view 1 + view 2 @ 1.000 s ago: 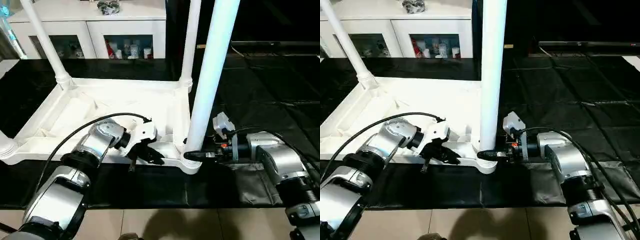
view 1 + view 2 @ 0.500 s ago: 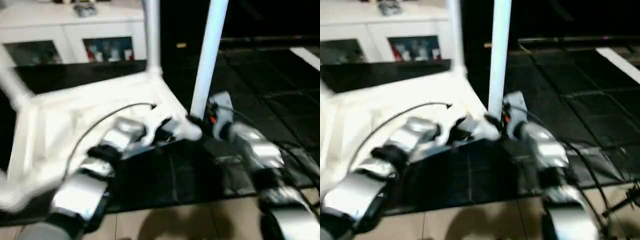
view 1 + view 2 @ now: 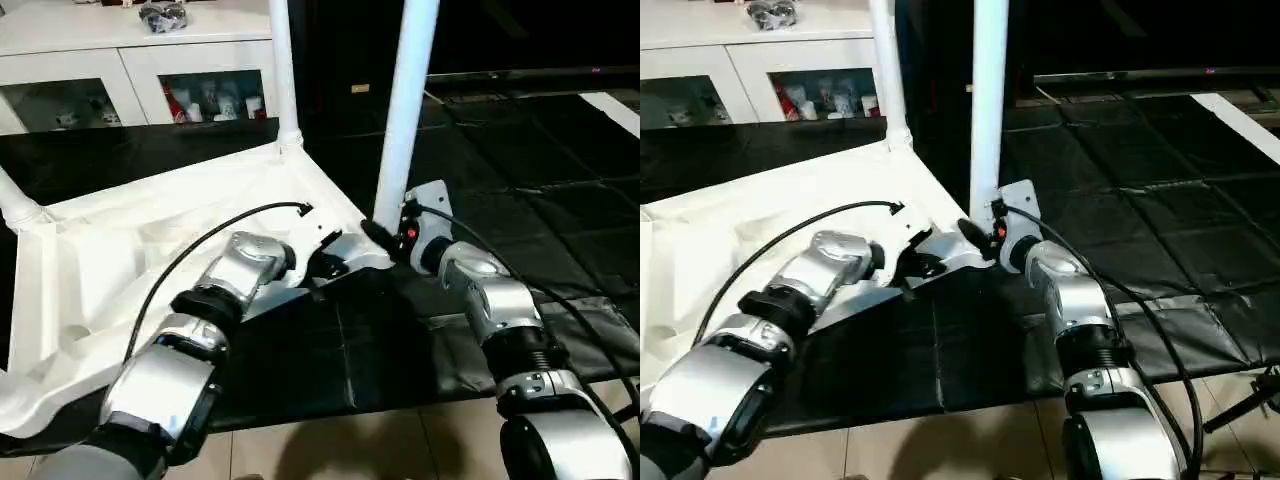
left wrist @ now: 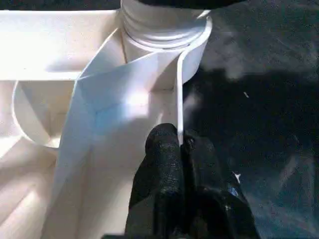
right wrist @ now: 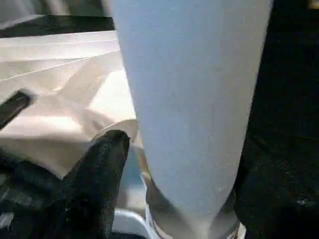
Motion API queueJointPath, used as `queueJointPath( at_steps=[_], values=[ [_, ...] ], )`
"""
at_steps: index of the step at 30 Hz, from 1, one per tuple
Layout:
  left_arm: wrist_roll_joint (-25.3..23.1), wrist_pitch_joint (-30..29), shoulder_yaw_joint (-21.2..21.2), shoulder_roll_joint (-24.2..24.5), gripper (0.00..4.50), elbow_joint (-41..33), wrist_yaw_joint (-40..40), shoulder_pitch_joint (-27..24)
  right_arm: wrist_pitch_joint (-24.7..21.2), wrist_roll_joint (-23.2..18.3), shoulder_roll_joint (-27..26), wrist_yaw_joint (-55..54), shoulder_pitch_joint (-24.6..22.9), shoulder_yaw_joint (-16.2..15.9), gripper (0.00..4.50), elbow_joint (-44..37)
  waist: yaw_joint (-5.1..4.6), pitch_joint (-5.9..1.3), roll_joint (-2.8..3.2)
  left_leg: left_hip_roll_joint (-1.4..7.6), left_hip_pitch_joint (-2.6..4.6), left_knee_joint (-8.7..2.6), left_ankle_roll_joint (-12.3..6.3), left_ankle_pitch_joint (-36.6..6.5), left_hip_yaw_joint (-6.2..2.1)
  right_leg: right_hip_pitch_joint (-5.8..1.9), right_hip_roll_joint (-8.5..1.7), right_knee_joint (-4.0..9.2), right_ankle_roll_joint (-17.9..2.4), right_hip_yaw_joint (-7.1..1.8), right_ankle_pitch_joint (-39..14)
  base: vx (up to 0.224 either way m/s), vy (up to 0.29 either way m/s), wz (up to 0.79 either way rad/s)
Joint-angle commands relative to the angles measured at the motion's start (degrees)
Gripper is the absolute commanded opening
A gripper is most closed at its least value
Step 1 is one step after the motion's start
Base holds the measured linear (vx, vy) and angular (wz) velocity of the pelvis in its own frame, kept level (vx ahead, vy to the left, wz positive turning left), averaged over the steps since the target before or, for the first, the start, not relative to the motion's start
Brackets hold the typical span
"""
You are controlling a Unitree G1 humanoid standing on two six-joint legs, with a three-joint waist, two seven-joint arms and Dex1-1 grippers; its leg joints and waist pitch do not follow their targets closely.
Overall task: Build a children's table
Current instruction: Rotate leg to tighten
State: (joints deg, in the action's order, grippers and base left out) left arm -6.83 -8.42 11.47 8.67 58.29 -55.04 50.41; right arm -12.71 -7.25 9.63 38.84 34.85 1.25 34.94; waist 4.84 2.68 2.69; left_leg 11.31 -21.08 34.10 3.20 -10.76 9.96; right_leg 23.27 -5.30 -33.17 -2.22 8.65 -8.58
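my left pincer [image 4: 182,149] is clamped on the thin rim of the top [image 3: 120,260], right beside the near corner socket [image 4: 164,37]. the top lies upside down on the black mat [image 3: 560,200], ribbed side up, and lies flat, only turned askew.

my right pincer [image 3: 385,238] sits at the foot of the near leg [image 3: 405,100], one black finger [image 5: 102,164] close beside the leg where it enters the socket. whether those jaws grip the leg or stand off it i can't tell from here.

another leg [image 3: 280,70] stands in the far socket, and a third socket with a leg stub [image 3: 15,205] shows at the top's far left corner. behind it all is the white cabinet [image 3: 140,60].

so by my reading this is the last stretch: legs look seated, and both arms are swinging the top round level on the mat, the left holding its rim.

next move, i'd say: make sure that leg is fully down in its socket and straight, then back the right pincer away level, without knocking the leg. the left should hold the rim until then. after that the whole thing wants turning onto its feet, and that needs a firmer two-handed hold than this thin edge gives.
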Motion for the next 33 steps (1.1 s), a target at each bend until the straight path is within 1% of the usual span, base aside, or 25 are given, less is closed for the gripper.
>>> queueJointPath(
  at_steps=[1, 2, 3, 4, 5, 7, 8, 9, 10, 11, 12, 13, 14, 17, 20, 21, 22, 24, 25, 27, 28, 29, 30, 32, 33],
  values=[
    [0.77, 3.38, 0.59, 0.34, 0.00, -3.24, -3.30, 1.06, -0.16, -2.04, -0.45, 6.94, -1.04, -3.99, 3.59, -2.13, 0.52, -4.70, -0.69, 2.19, 0.20, -3.00, -7.62, -4.89, -0.60, -4.27, -4.14, 2.90, -10.91, -3.61, -8.22, 0.000, 0.000, 0.00],
    [0.80, 4.25, 1.06, 1.23, 0.00, -3.41, -5.56, 0.74, 0.07, -2.42, 0.99, 9.71, -1.71, -4.24, 3.66, -3.16, 0.81, -4.71, -0.72, 2.24, 0.38, -2.96, -7.75, -5.18, -0.52, -4.15, -4.18, 2.94, -11.07, -3.59, -8.30, 0.000, 0.000, 0.00],
    [0.82, 4.67, 1.33, 1.71, 0.00, -3.44, -6.78, 0.59, 0.27, -2.57, 1.78, 11.26, -2.05, -4.41, 3.78, -3.63, 1.02, -4.70, -0.72, 2.25, 0.36, -3.01, -7.72, -5.49, -0.52, -4.20, -4.18, 2.94, -11.01, -3.56, -8.76, 0.000, 0.000, 0.00],
    [0.86, 5.94, 1.86, 2.55, 0.00, -3.71, -9.11, 0.23, 0.54, -2.87, 3.48, 14.43, -2.84, -5.00, 3.78, -4.70, 1.17, -4.68, -0.72, 2.23, 0.33, -2.99, -7.65, -5.53, -0.55, -4.25, -4.19, 2.97, -10.81, -3.56, -8.91, 0.000, 0.000, 0.00],
    [1.08, 7.13, 2.47, 3.56, 0.00, -4.14, -12.31, -0.19, 0.80, -3.39, 5.77, 18.71, -3.85, -5.69, 3.91, -6.10, 1.43, -4.68, -0.71, 2.36, 0.38, -2.98, -7.62, -5.82, -0.55, -4.17, -4.27, 2.93, -10.76, -3.63, -9.04, 0.000, 0.000, 0.00],
    [1.29, 7.82, 2.79, 4.05, 0.00, -4.51, -14.12, -0.43, 0.58, -3.86, 6.84, 20.72, -4.25, -5.80, 4.08, -6.78, 1.91, -4.70, -0.62, 2.48, 0.46, -2.99, -7.37, -6.02, -0.52, -4.11, -4.35, 2.94, -10.71, -3.70, -9.41, 0.000, 0.000, 0.00],
    [1.94, 8.69, 3.36, 4.90, 0.00, -5.59, -17.79, -1.00, -0.42, -4.82, 8.71, 24.28, -4.78, -5.90, 4.08, -7.92, 2.08, -4.64, -0.69, 2.52, 0.50, -3.05, -7.11, -6.25, -0.52, -4.02, -4.33, 3.00, -10.83, -3.71, -9.83, 0.000, 0.000, 0.00],
    [1.86, 9.10, 3.90, 5.42, 0.00, -5.96, -19.40, -1.23, -1.01, -5.32, 9.67, 25.92, -4.93, -5.94, 4.21, -8.43, 2.31, -4.65, -0.31, 2.60, 0.46, -3.04, -6.95, -6.50, -0.57, -4.00, -4.38, 2.89, -10.91, -3.76, -9.90, 0.000, 0.000, 0.00],
    [1.86, 9.10, 3.90, 5.42, 0.00, -5.96, -19.40, -1.23, -1.01, -5.32, 9.67, 25.92, -4.93, -5.94, 4.32, -8.43, 2.44, -4.61, -0.38, 2.65, 0.57, -3.08, -6.84, -6.80, -0.59, -3.93, -4.33, 3.05, -10.77, -3.75, -10.17, 0.000, 0.000, 0.00],
    [1.75, 9.36, 4.20, 5.76, 0.00, -6.16, -20.46, -1.38, -1.36, -5.64, 10.29, 27.09, -5.05, -5.94, 4.32, -8.81, 2.67, -4.67, -0.40, 2.70, 0.61, -3.06, -6.44, -7.11, -0.56, -3.85, -4.36, 2.96, -10.83, -3.80, -10.20, 0.000, 0.000, 0.00],
    [1.60, 10.44, 5.32, 6.89, 0.00, -6.75, -24.36, -1.92, -1.91, -6.26, 12.60, 30.83, -5.17, -6.37, 4.40, -9.59, 3.08, -4.66, -0.27, 2.73, 0.80, -3.11, -6.03, -7.56, -0.60, -3.73, -4.36, 3.09, -10.65, -3.77, -11.04, 0.000, 0.000, 0.00],
    [1.60, 10.44, 5.32, 6.89, 0.00, -6.75, -24.36, -1.92, -1.91, -6.26, 12.60, 30.83, -5.17, -6.37, 4.46, -9.59, 3.23, -4.67, -0.35, 2.78, 0.89, -3.15, -5.91, -7.87, -0.56, -3.74, -4.38, 3.17, -10.63, -3.79, -11.44, 0.000, 0.000, 0.00],
    [1.72, 10.87, 5.76, 7.32, 0.00, -7.10, -26.15, -2.19, -2.24, -6.61, 13.52, 32.42, -5.14, -6.61, 4.46, -9.78, 3.60, -4.55, -0.24, 2.91, 1.16, -3.19, -5.35, -8.74, -0.47, -3.43, -4.43, 3.32, -10.69, -3.94, -12.17, 0.000, 0.000, 0.00],
    [1.54, 12.01, 6.95, 8.25, 0.00, -7.69, -29.33, -2.75, -2.67, -7.52, 15.14, 36.70, -4.92, -7.37, 4.46, -9.76, 3.91, -4.57, -0.34, 2.83, 1.01, -3.25, -4.65, -9.33, -0.56, -3.62, -4.42, 3.24, -10.32, -3.91, -12.75, 0.000, 0.000, 0.00],
    [1.46, 12.66, 7.62, 8.81, 0.00, -8.67, -31.38, -3.48, -3.46, -8.04, 16.26, 41.53, -4.62, -9.12, 4.46, -9.84, 4.15, -4.65, -0.42, 2.81, 0.78, -3.21, -4.83, -8.64, -0.61, -3.77, -4.50, 3.14, -10.20, -3.90, -12.19, 0.000, 0.000, 0.00],
    [1.58, 12.65, 7.71, 8.94, 0.00, -9.03, -31.98, -3.71, -3.69, -8.16, 16.48, 42.61, -4.46, -9.61, 4.46, -9.75, 4.25, -4.67, -0.65, 2.77, 0.71, -3.19, -4.94, -8.34, -0.62, -3.82, -4.54, 3.00, -10.29, -3.84, -12.15, 0.000, 0.000, 0.00],
    [1.64, 12.66, 7.72, 8.99, 0.00, -9.14, -32.14, -3.78, -3.61, -8.14, 16.49, 43.00, -4.21, -9.84, 4.29, -9.38, 4.30, -4.69, -0.57, 2.80, 0.68, -3.15, -5.04, -7.95, -0.61, -3.77, -4.57, 3.06, -10.14, -3.86, -12.34, 0.000, 0.000, 0.00],
    [1.66, 12.70, 7.70, 9.02, 0.00, -9.21, -32.24, -3.83, -3.53, -8.07, 16.41, 43.46, -3.79, -10.11, 4.19, -8.71, 4.29, -4.67, -0.54, 2.86, 0.66, -3.18, -4.90, -7.79, -0.65, -3.69, -4.53, 3.06, -10.08, -3.86, -12.47, 0.000, 0.000, 0.00],
    [1.66, 12.71, 7.69, 9.01, 0.00, -9.22, -32.22, -3.86, -3.63, -8.06, 16.39, 43.66, -3.72, -10.22, 4.19, -8.56, 4.24, -4.67, -0.96, 2.84, 0.66, -3.20, -4.91, -7.77, -0.61, -3.72, -4.50, 3.08, -10.00, -3.84, -12.64, 0.000, 0.000, 0.00],
    [1.77, 12.74, 7.66, 9.07, 0.00, -9.41, -32.39, -4.00, -3.72, -7.94, 16.32, 44.35, -3.36, -10.55, 4.01, -8.05, 4.29, -4.63, -0.73, 2.78, 0.67, -3.18, -4.70, -7.87, -0.61, -3.66, -4.55, 3.20, -9.65, -3.83, -13.94, 0.000, 0.000, 0.00],
    [1.82, 12.76, 7.67, 9.08, 0.00, -9.45, -32.44, -4.02, -3.57, -7.88, 16.27, 44.58, -3.23, -10.67, 3.90, -7.89, 4.28, -4.60, -0.76, 2.76, 0.67, -3.19, -4.59, -7.87, -0.62, -3.65, -4.52, 3.23, -9.46, -3.81, -14.37, 0.000, 0.000, 0.00],
    [1.85, 12.78, 7.68, 9.10, 0.00, -9.47, -32.45, -4.04, -3.48, -7.83, 16.24, 44.75, -3.16, -10.77, 3.90, -7.76, 4.31, -4.62, -0.77, 2.75, 0.64, -3.19, -4.57, -7.78, -0.63, -3.69, -4.53, 3.24, -9.35, -3.82, -14.37, 0.000, 0.000, 0.00],
    [1.87, 12.79, 7.69, 9.11, 0.00, -9.49, -32.44, -4.07, -3.46, -7.79, 16.23, 44.86, -3.14, -10.85, 3.75, -7.67, 4.32, -4.63, -0.84, 2.74, 0.65, -3.17, -4.62, -7.56, -0.63, -3.68, -4.51, 3.18, -9.28, -3.82, -14.20, 0.000, 0.000, 0.00],
    [1.92, 12.83, 7.73, 9.15, 0.00, -9.54, -32.47, -4.12, -3.43, -7.73, 16.24, 45.07, -3.11, -10.95, 3.70, -7.53, 4.29, -4.68, -0.84, 2.77, 0.59, -3.16, -4.73, -7.12, -0.65, -3.70, -4.49, 3.09, -9.30, -3.83, -13.65, 0.000, 0.000, 0.00],
    [1.97, 12.87, 7.78, 9.20, 0.00, -9.67, -32.48, -4.20, -3.23, -7.63, 16.27, 45.22, -3.16, -11.05, 3.49, -7.44, 4.33, -4.68, -0.84, 2.70, 0.57, -3.12, -4.80, -7.09, -0.60, -3.70, -4.51, 3.13, -9.28, -3.83, -13.63, 0.000, 0.000, 0.00]
  ],
)
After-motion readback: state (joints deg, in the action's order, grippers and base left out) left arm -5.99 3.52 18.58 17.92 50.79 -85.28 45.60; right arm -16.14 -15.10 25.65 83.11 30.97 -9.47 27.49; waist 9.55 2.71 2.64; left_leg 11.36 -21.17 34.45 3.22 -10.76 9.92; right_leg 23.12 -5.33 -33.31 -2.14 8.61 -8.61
